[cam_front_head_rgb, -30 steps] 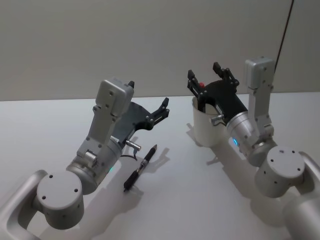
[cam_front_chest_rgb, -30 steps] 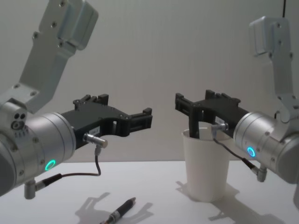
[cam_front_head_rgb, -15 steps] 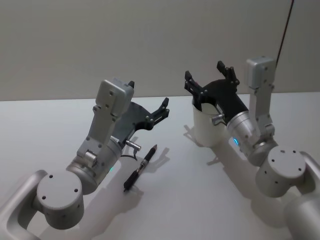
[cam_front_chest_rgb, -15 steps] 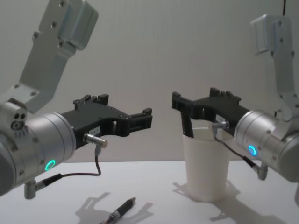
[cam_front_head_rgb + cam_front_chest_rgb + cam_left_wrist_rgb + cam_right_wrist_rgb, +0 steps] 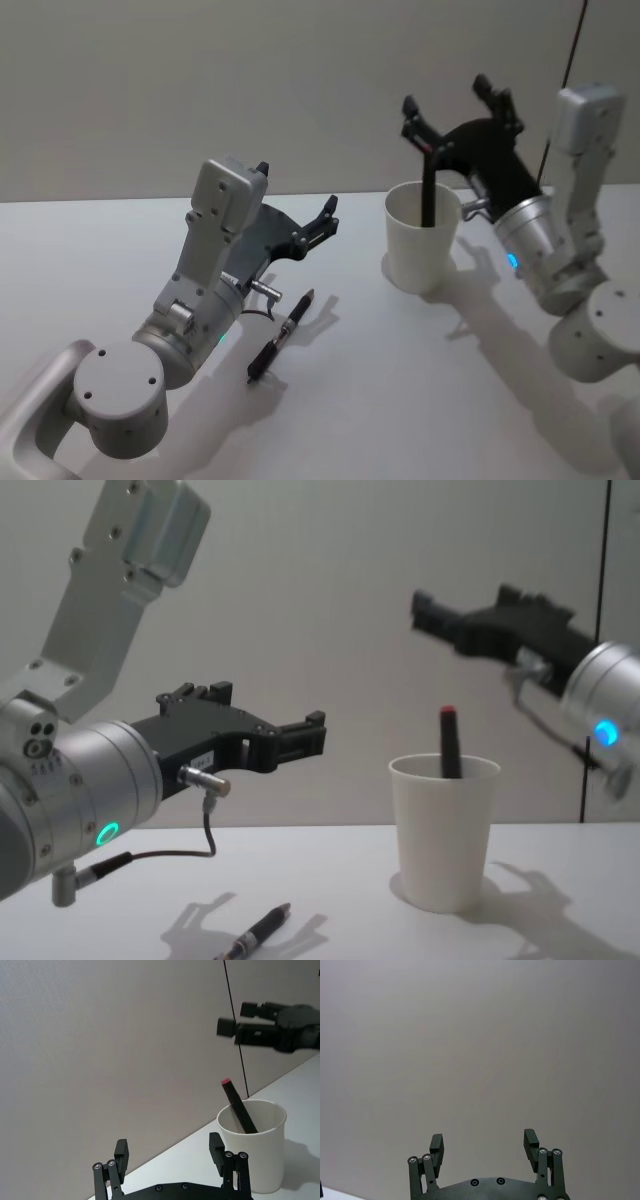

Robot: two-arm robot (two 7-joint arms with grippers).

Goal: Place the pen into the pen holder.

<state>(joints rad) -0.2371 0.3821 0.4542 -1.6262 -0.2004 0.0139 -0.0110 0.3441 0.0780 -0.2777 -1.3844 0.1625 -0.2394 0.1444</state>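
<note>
The pen holder, a white paper cup (image 5: pixel 422 240) (image 5: pixel 443 830) (image 5: pixel 255 1146), stands upright on the table right of centre. A black pen with a red tip (image 5: pixel 428 195) (image 5: pixel 449 742) (image 5: pixel 239 1107) leans inside it, its top sticking out above the rim. My right gripper (image 5: pixel 447 95) (image 5: pixel 465 600) (image 5: pixel 483 1141) hangs open and empty above and to the right of the cup, apart from the pen. A second dark pen (image 5: pixel 283 335) (image 5: pixel 262 932) lies flat on the table. My left gripper (image 5: pixel 300 195) (image 5: pixel 265 712) (image 5: pixel 168 1152) hovers open above that pen, pointing toward the cup.
The white table (image 5: pixel 380 400) has free room around the cup and in front. A grey wall (image 5: pixel 200 80) rises behind it, with a thin dark cable (image 5: pixel 570 50) running down it at the right.
My right gripper has lifted up and to the right, away from the cup's rim, leaving the red-tipped pen standing inside. The left arm and the pen on the table have not moved.
</note>
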